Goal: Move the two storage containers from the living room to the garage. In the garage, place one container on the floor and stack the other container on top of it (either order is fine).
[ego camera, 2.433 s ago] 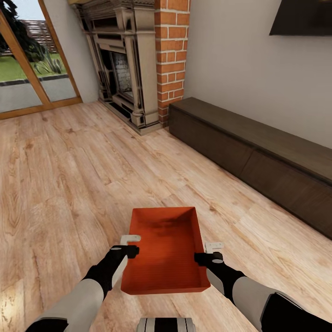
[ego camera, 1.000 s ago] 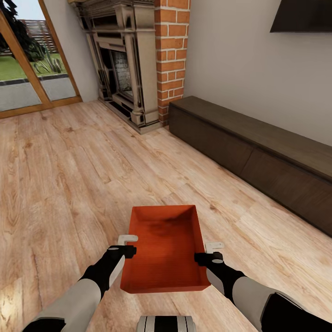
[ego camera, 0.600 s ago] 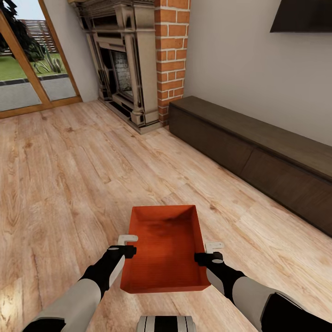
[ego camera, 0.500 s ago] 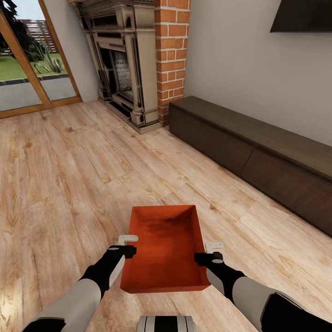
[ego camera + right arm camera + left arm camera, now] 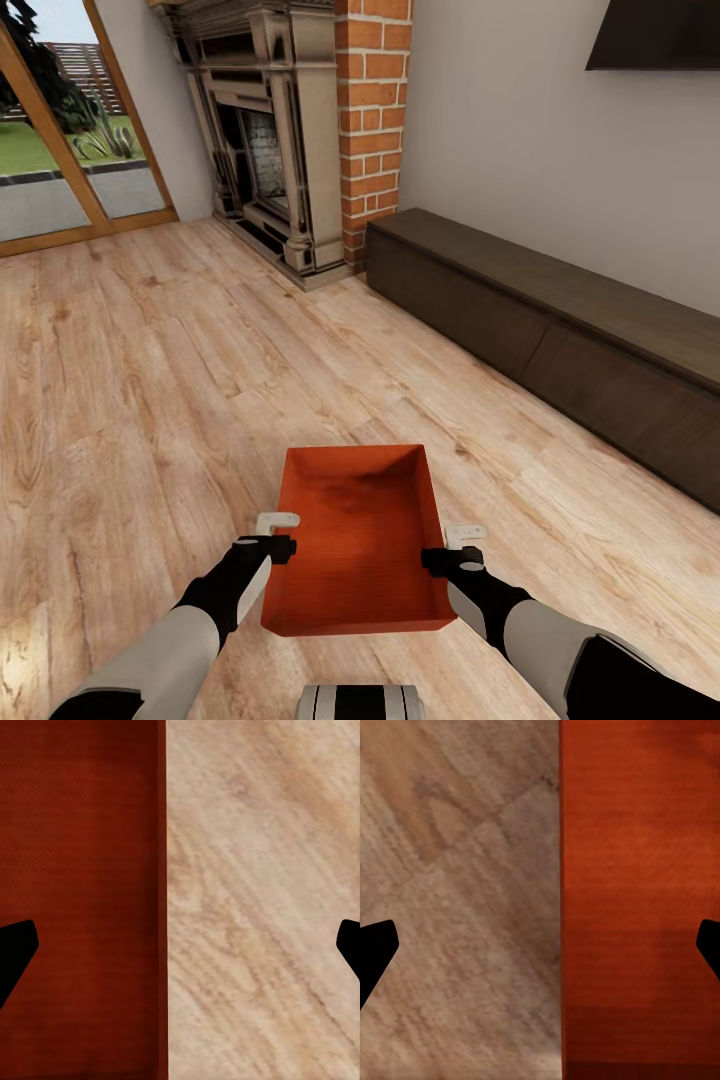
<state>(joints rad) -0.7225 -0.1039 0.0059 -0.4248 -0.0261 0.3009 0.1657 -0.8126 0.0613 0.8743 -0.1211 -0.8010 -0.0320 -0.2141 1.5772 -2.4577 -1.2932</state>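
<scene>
Even, bright daylight fills the head view, brightest at the glass doors [image 5: 60, 130], and the plank floor [image 5: 150, 380] shows glare at the lower left. A faint darker patch shades the far inner end of the storage container [image 5: 355, 545]. Both wrist views are soft and blurred, wood grain smeared, pincer fingertips [image 5: 373, 956] reduced to flat black shapes at the frame edges.

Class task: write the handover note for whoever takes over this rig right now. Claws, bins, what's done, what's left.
Left claw: open, straddling the left wall of the storage container.
Right claw: open, straddling the right wall.
Neither has closed on it.
The container sits on the wood plank floor in the living room, near the fireplace and the low cabinet.
Done: claws lined up.
Left: grip, carry to the garage, fetch the second container, stack.
</scene>
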